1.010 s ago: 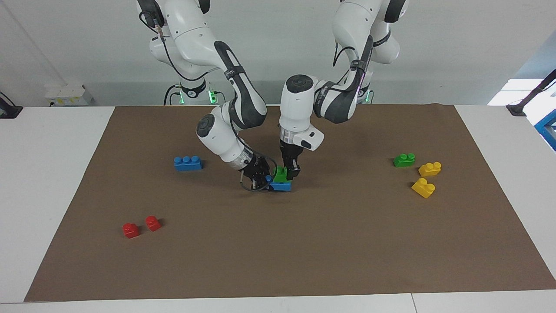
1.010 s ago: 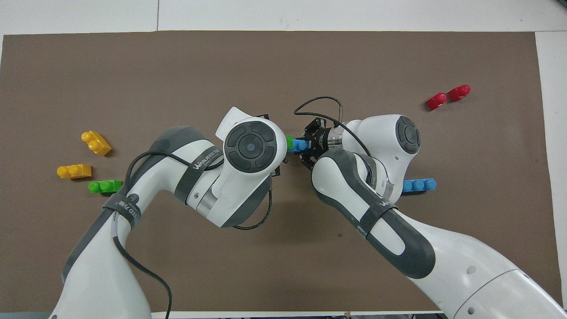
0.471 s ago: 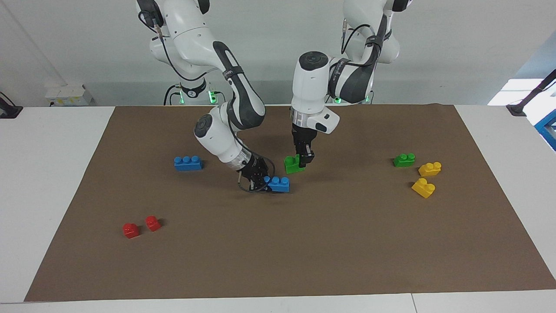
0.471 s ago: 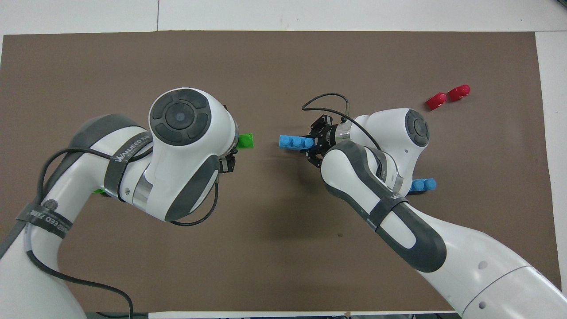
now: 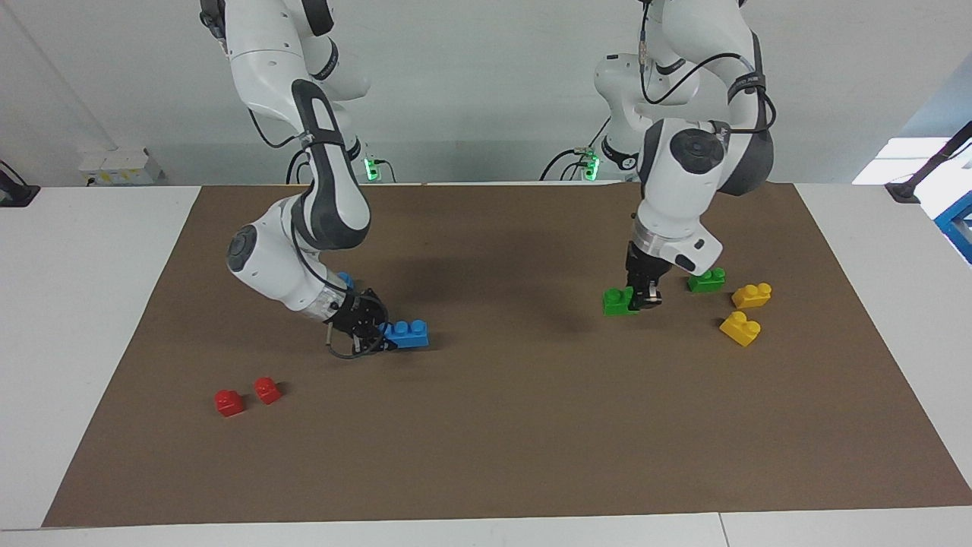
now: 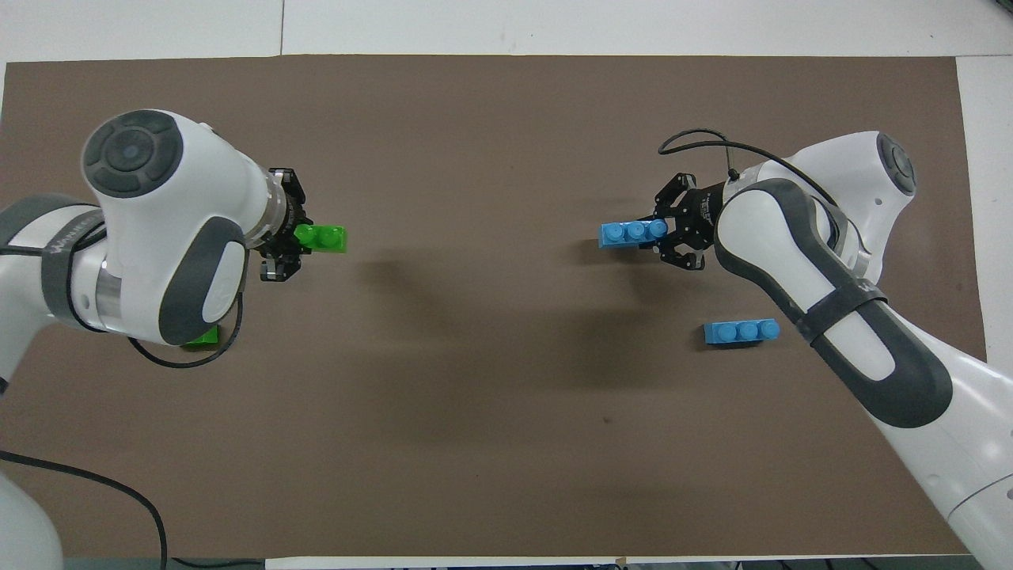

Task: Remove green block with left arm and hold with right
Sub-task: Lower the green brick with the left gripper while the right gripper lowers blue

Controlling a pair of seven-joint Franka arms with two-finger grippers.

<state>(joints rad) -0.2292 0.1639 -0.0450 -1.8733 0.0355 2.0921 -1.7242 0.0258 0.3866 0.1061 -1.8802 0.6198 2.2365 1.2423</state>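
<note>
Fingers of the left gripper (image 5: 644, 298) pinch the green block (image 5: 620, 301), a short bright two-stud brick, now pulled well apart from the blue brick (image 5: 407, 333) it sat on a second ago and carried toward the left arm's end of the bench (image 5: 486, 425), well above it. The right gripper (image 5: 374, 328) stays clamped on that blue brick.

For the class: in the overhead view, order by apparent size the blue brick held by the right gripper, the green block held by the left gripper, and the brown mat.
1. brown mat
2. blue brick
3. green block
</note>
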